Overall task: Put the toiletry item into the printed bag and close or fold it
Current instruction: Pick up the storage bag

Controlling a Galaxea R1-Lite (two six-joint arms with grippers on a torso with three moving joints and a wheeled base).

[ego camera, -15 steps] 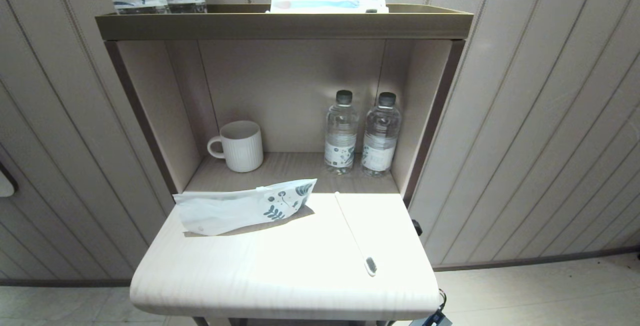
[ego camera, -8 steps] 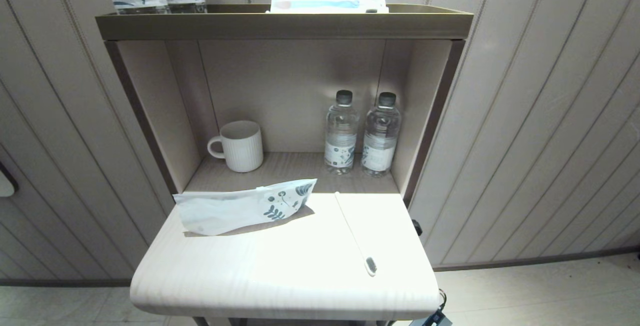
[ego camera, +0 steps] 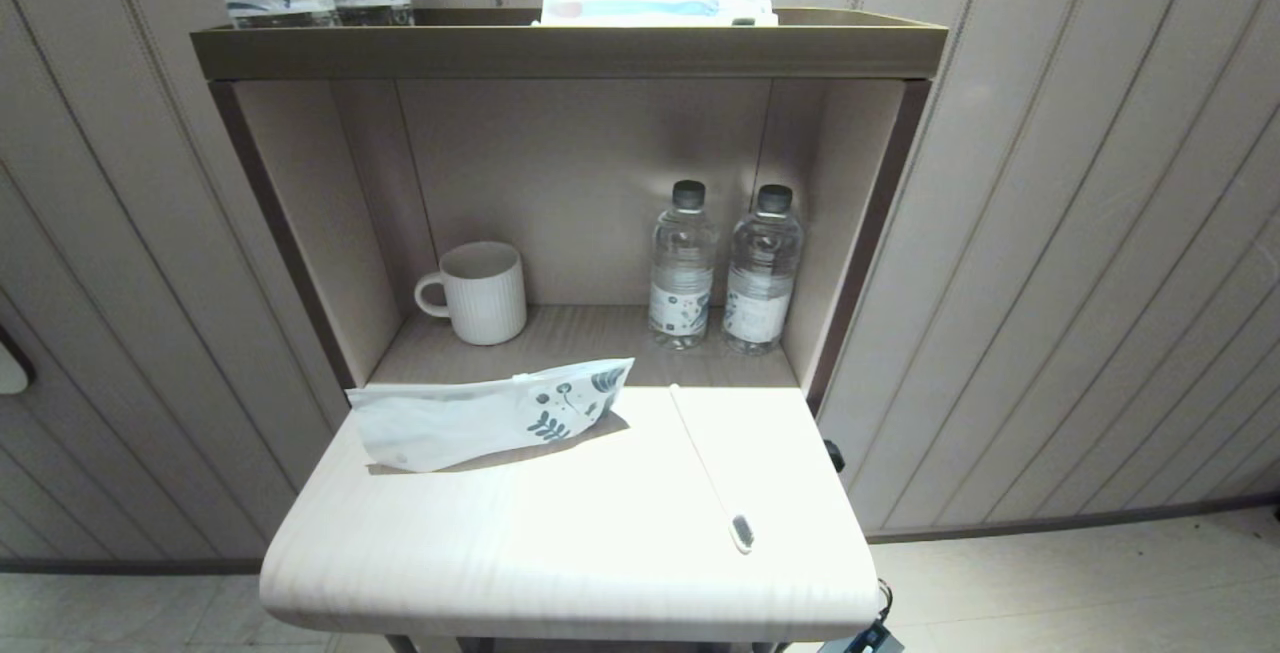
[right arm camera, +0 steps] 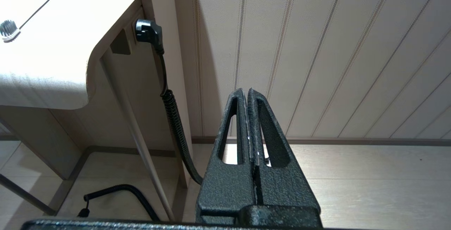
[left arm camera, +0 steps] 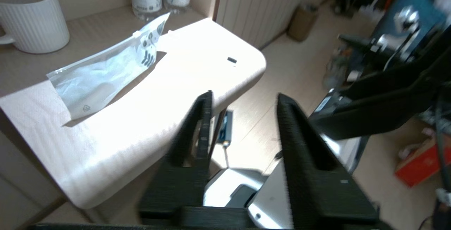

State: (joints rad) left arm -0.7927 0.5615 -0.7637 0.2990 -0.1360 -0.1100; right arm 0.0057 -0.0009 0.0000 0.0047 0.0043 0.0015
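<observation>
Frosted plastic leaf-print pouch (ego camera: 487,415) sits by the shelf's back-left edge | thin white brush stick (ego camera: 709,469) near front-right edge, could roll off | left gripper (left arm camera: 243,98) spread, empty | right gripper (right arm camera: 248,94) pressed together, parked

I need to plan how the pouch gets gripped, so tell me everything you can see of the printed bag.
The printed bag is a flat, oblong pouch of frosted white, translucent plastic, slightly crinkled. Dark teal leaf and flower prints mark its end nearer the toothbrush; the other end is plain, with a small mark near its corner. It lies on the pale shelf top, printed end lifted slightly, casting a shadow. Nothing else touches it. The left wrist view shows a faint pale shape inside; what it is cannot be told.
</observation>
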